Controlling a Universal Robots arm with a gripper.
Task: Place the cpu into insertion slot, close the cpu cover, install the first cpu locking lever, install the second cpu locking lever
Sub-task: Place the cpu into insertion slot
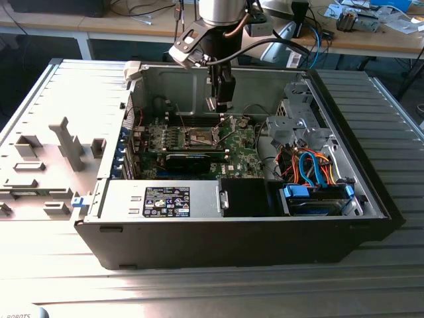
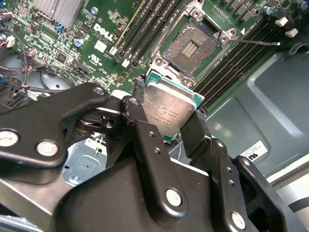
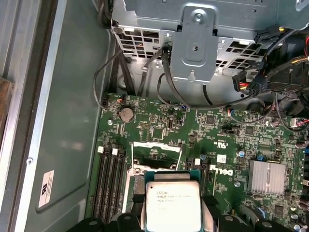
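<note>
The gripper (image 2: 166, 116) is matte black metal, built of flat jointed links with round silver bolts. Its two fingers (image 2: 194, 129) are partly closed and clamp the cpu (image 2: 169, 108) by two opposite edges. In the second wrist view the cpu is tilted. It is a small flat square chip with a dull, brushed silver-grey top and a thin teal-green border at the rim, and it is held in the air, not resting on anything.

Just below and ahead of the gripper lies the insertion slot (image 2: 190, 48), a square socket with a dark brownish contact field inside a thin metal rim, bare and uncovered. In the first wrist view, the cpu cover (image 3: 157, 144), a thin silver frame with a window, is lifted off the slot just beyond the held chip. Long black memory slots (image 2: 149, 24) run along both sides of the socket on the glossy green circuit board (image 3: 159, 121). A ribbed silver cooling block (image 3: 264, 176) sits off to one side of the gripper.

In the exterior view the gripper reaches down into an open black computer case (image 1: 232, 245) lying on a ribbed grey metal counter (image 1: 59, 265).
</note>
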